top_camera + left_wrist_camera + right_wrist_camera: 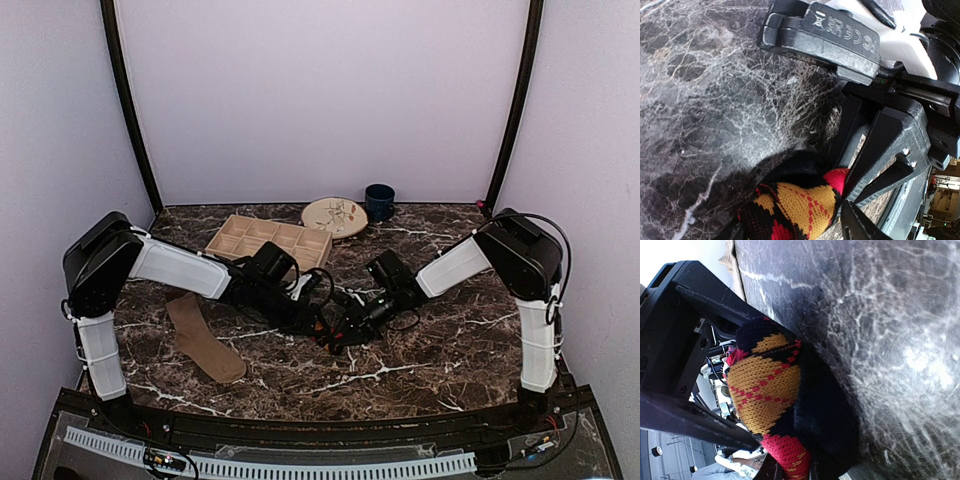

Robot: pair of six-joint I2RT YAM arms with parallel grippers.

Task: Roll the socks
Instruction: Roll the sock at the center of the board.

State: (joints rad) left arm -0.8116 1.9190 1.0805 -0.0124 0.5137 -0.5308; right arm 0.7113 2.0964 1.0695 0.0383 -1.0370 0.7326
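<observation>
Argyle sock (767, 385), black with red and orange diamonds, was bunched into a thick wad at the middle of the marble table (440, 350). It sat between my two grippers, which met nose to nose there. My right gripper (358, 312) had its jaws pressed nearly together, and from its wrist view I judged them to be pinching the wad. My left gripper (312, 318) had the wad's edge between its fingers. Its jaws stood partly spread, and I could not tell whether they gripped the cloth or only bracketed it.

The tan sock (205, 340) lay flat and unrolled on the left, well apart from both grippers. At the far side stood a tray (268, 241), a plate (335, 216) and a mug (379, 201), none of them in play.

I judged the step in hand to be tightening the roll, with the task perhaps midway and the tan sock not yet started. To do it well, my right jaws should hold firm as the anchor. My left jaws should close on the loose outer layer only, not the whole wad. They should then turn it snugly over the core, keeping the cloth low against the table so that nothing springs open.
</observation>
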